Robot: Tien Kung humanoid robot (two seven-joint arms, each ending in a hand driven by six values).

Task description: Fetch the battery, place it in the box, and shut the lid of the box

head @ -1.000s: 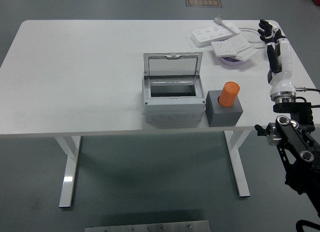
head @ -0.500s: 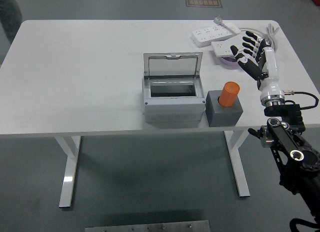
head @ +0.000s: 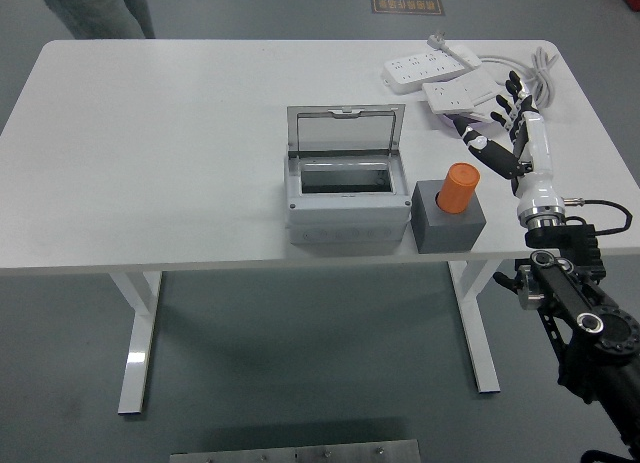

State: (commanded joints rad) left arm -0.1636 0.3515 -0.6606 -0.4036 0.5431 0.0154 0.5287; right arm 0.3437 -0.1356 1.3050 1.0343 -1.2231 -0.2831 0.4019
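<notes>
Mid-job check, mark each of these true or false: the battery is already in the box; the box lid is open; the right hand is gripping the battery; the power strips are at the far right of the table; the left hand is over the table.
1. The battery is already in the box. False: it stands in the grey holder right of the box.
2. The box lid is open. True.
3. The right hand is gripping the battery. False: it is open, fingers spread, to the battery's right and apart from it.
4. The power strips lie at the table's far right. True.
5. The left hand is over the table. False: it is out of view.
</notes>
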